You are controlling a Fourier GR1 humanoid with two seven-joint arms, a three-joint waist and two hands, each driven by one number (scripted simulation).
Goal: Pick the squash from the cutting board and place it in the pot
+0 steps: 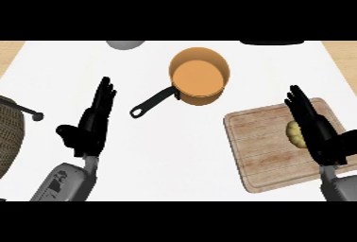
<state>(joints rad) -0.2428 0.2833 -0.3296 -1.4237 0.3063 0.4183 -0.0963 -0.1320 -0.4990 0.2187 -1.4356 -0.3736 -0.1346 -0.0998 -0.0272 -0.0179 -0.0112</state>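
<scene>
You see the squash (295, 134) lying on the cutting board (268, 146). The pot (200, 75) sits behind the board, to its left.

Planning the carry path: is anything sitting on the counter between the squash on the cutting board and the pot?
Nothing visible does. The squash lies on the cutting board, partly behind the right hand. Between it and the pot, up and to the left, only bare white counter shows.

A kitchen counter. A copper pot (199, 75) sits at twelve o'clock, a wooden cutting board (268, 146) at four.
</scene>
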